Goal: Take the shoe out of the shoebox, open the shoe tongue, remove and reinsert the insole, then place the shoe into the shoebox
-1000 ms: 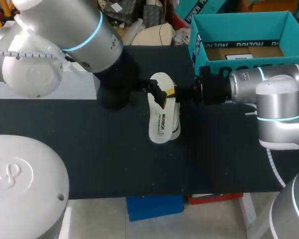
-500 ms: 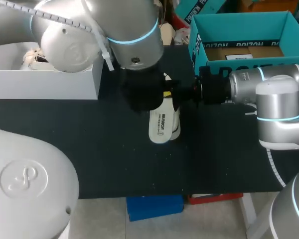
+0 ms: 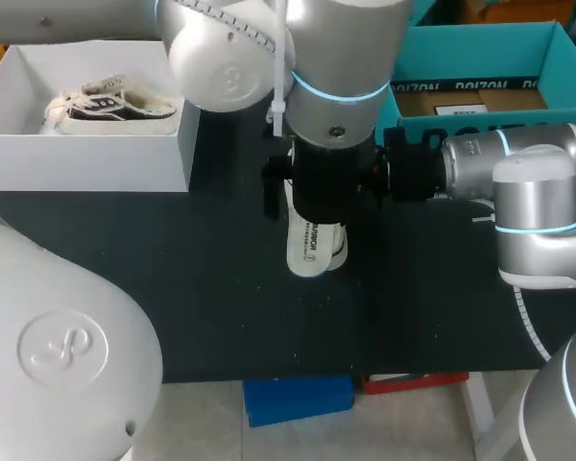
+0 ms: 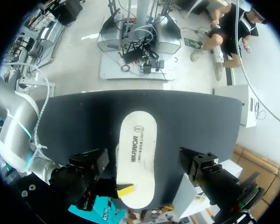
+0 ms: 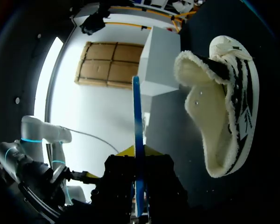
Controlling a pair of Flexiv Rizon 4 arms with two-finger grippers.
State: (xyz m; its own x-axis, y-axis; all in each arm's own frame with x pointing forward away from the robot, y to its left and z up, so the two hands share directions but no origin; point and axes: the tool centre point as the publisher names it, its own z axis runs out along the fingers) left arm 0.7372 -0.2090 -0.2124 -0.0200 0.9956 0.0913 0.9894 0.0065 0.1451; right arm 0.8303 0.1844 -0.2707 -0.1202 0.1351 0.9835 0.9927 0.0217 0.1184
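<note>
Insole (image 4: 137,149) is pinched in my right fingers (image 4: 125,190), over the shoe (image 5: 224,102) lying on the tabletop (image 3: 173,288). My left fingers (image 4: 198,165) hover above it, spread wide, empty. Crowded wrists could collide and jar it loose.

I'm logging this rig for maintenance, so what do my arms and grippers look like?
Left arm and right arm: glossy silver-grey rounded segments, glowing cyan joint rings, white zip tie on the left. Left gripper and right gripper: black, the right's fingers yellow-tipped.
</note>
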